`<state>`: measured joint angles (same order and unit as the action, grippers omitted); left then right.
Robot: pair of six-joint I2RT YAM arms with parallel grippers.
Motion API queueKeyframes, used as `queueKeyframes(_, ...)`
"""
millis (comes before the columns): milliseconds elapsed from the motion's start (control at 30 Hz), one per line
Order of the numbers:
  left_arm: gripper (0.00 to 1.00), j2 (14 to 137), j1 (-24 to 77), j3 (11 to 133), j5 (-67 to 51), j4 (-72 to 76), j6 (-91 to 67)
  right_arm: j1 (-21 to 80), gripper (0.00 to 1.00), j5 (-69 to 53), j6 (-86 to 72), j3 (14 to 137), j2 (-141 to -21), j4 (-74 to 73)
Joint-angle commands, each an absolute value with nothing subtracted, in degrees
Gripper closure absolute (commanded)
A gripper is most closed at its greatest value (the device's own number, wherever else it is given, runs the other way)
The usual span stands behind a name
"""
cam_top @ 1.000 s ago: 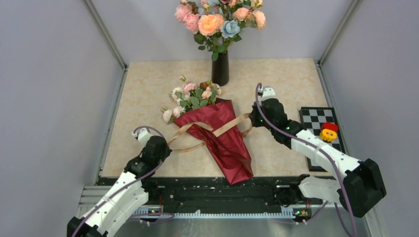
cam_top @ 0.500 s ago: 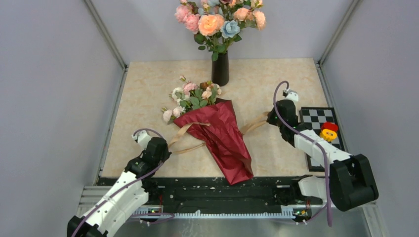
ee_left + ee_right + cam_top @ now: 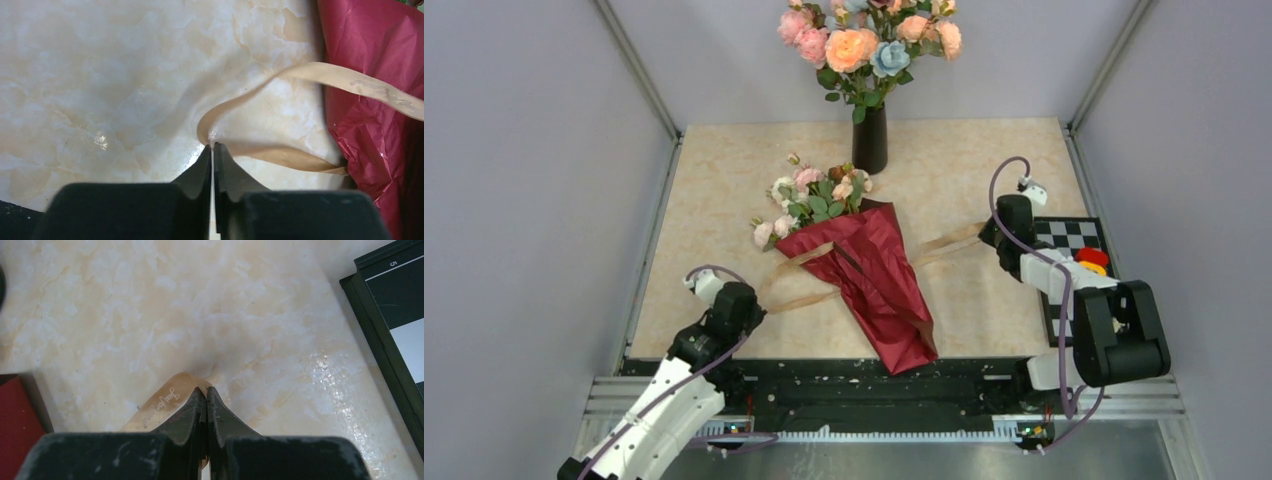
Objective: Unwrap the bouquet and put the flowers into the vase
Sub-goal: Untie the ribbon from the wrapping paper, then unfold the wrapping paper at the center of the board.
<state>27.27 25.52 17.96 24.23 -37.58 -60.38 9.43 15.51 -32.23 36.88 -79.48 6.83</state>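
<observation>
1. Pale marbled table (image 3: 714, 190), grey walls (image 3: 524, 200) on three sides: that's the stage.
2. Left gripper (image 3: 213, 148): jaws pressed together, nipping the bend of the tan ribbon (image 3: 345, 77) right at the fingertips, low over the table at the front left.
3. From that pinch two strands run off to the maroon paper. One lifts in an arc, the other lies flat on the marble.
4. Right gripper (image 3: 206, 389): jaws pressed tight as well, with a ribbon end carrying script lettering caught between them, just beside the checkerboard (image 3: 395, 325) at the right edge.
5. Seen from above, the ribbon stretches out both ways from the bouquet (image 3: 874, 280), one end to each gripper, and the two arms are well apart.
6. The bouquet lies flat mid-table with the crinkled paper wrapped round the stems. Its narrow tip is at the front edge and its wide mouth points to the back.
7. The flowers (image 3: 814, 200), cream and pale pink among green leaves, spill from that mouth — near the vase, not touching it.
8. The vase (image 3: 869, 140) stands upright at back centre, black and slim, carrying big peach, pink and blue blooms (image 3: 864, 40).
</observation>
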Motion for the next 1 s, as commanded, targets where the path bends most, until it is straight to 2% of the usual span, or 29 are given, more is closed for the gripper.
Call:
queueKeyframes(0,0.81,25.79,25.22,19.78,24.01,-39.07,-61.11,7.74,1.0,14.36,-32.92,39.05,-80.54,11.15)
queueKeyframes(33,0.7,25.59,25.22,20.35,23.63,-38.89,-60.37,7.49,1.0,13.42,-32.81,39.01,-80.62,11.24)
queueKeyframes(67,0.61,25.41,25.21,21.01,23.42,-38.72,-59.58,7.29,0.95,12.54,-32.56,39.1,-80.59,11.11)
queueKeyframes(167,0.42,25.73,25.22,23.44,22.94,-37.1,-55.5,7.14,0.64,11.46,-31.96,38.83,-79.63,11.06)
queueKeyframes(233,0.34,27.22,25.21,25.09,21.57,-34.17,-50.91,7.16,0.47,10.86,-31.57,38.41,-78.45,11.31)
queueKeyframes(267,0.31,28.52,25.22,25.96,20.7,-32.26,-48.45,7.16,0.42,10.53,-31.4,38.21,-77.75,11.34)
queueKeyframes(400,0.21,36.79,25.22,30.16,16.51,-26.71,-39.41,7.16,0.31,9.06,-30.6,37.73,-74.47,10.26)
queueKeyframes(500,0.17,44.3,25.16,33.12,15.22,-24.85,-35.46,7.2,0.24,8.58,-29.6,37.24,-71.46,8.78)
queueKeyframes(633,0.17,53.09,25.22,35.9,13.06,-23.51,-34.92,7.13,0.21,7.43,-27.94,36.28,-67.1,7.17)
queueKeyframes(733,0.24,57.45,25.18,35.84,12.23,-21.67,-37.26,7.12,0.21,5.38,-27.11,35.89,-64.76,6.26)
queueKeyframes(967,0.31,60.64,24.88,31.13,14.64,-15.13,-42.59,7.2,0.25,-1.83,-26.79,34.98,-64.77,6.94)
